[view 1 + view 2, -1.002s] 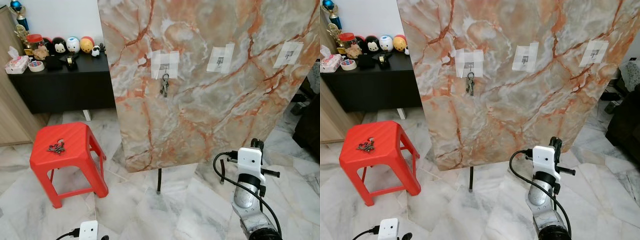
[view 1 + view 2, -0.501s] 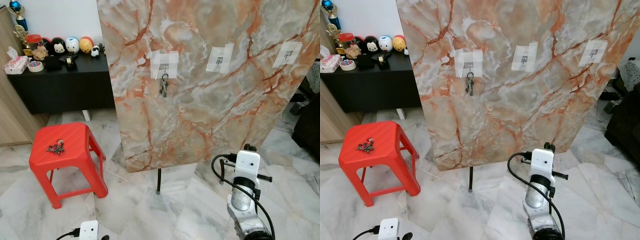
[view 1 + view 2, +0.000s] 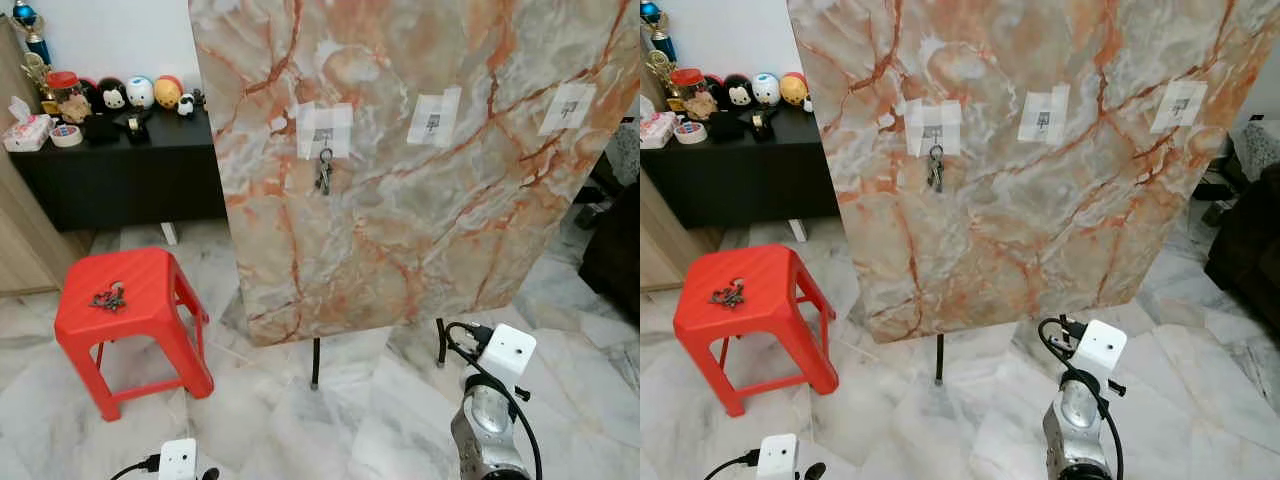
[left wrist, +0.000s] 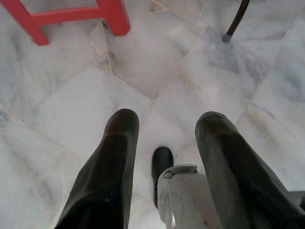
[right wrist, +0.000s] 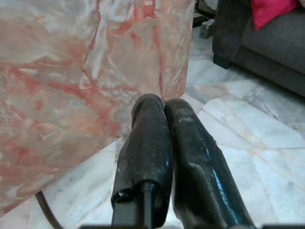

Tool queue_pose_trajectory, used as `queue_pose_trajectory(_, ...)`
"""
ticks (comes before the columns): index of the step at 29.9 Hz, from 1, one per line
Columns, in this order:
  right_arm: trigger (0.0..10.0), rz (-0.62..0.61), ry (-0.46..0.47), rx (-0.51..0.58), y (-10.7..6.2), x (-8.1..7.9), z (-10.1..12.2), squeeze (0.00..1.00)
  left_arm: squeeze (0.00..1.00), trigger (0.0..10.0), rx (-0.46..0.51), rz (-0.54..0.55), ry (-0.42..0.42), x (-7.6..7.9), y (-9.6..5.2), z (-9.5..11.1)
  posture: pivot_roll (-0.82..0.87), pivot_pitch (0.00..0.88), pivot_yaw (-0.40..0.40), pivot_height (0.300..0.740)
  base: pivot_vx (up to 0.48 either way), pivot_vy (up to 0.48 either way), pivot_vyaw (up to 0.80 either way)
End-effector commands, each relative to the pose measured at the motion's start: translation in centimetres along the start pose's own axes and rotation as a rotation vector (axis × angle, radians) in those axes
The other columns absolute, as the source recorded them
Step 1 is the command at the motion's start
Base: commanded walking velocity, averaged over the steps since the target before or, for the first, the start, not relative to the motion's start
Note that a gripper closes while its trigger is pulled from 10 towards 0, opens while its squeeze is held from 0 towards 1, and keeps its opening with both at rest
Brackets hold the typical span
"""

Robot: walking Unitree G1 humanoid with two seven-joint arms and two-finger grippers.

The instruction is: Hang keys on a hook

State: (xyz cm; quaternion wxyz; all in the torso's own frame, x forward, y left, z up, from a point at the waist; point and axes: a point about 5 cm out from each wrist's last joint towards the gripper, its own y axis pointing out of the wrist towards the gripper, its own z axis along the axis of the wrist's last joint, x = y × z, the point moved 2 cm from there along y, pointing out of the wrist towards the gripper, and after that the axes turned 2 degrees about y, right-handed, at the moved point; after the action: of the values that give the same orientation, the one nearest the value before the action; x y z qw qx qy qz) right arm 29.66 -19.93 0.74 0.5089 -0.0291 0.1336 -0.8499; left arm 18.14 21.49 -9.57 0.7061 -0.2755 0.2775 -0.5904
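1. Head views: your right arm (image 3: 490, 420) hung low, below and in front of the board (image 3: 420, 180). One bunch of keys (image 3: 323, 172) already hung on the left hook (image 3: 325, 137), well above and to the left of that claw. The middle hook (image 3: 432, 123) and right hook (image 3: 564, 108) were bare. A second bunch (image 3: 108, 297) lay on the stool (image 3: 120, 310), far left of the right claw, nearer the left arm (image 3: 178, 460); that one looks left to fetch. Against the picture a second ago, your right wrist had dropped and tilted; the keys had not moved.

2. Left wrist view: your left claw (image 4: 164, 129) stood wide open and empty over the floor (image 4: 57, 95), a stool leg (image 4: 114, 16) ahead of it.

3. Right wrist view: your right claw (image 5: 164, 107) was pressed shut on nothing, pointing at the board's lower edge, a sofa (image 5: 257, 43) off to one side.
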Motion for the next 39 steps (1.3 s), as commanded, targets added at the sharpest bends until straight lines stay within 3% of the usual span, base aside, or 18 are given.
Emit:
queue_pose_trajectory(1, 10.0, 0.017, 0.02, -0.004, 0.2, -0.4, 0.2, 0.0, 0.0, 10.0, -0.001, -0.004, -0.004, 0.1, 0.0, 0.0, 0.04, 0.0, -0.082, 0.74, 0.307, 0.0, 0.0)
queue_pose_trajectory(27, 10.0, 0.134, -0.037, 0.024, 0.2, -1.7, 0.6, 0.0, 0.0, 10.0, -0.004, -0.005, -0.008, 0.2, 0.0, -0.1, 0.04, 0.0, -0.084, 0.74, 0.314, 0.0, 0.0)
queue_pose_trajectory(34, 10.0, 0.171, -0.045, 0.045, 0.0, -2.4, 0.8, 0.0, 0.0, 10.0, -0.006, -0.007, -0.006, 0.3, 0.0, -0.1, 0.04, 0.0, -0.085, 0.74, 0.315, 0.0, 0.73)
queue_pose_trajectory(39, 10.0, 0.178, -0.038, 0.045, 0.0, -2.5, 0.8, 0.0, 0.0, 10.0, -0.005, -0.008, -0.006, 0.3, 0.0, -0.1, 0.04, 0.0, -0.084, 0.74, 0.31, 0.0, 0.0)
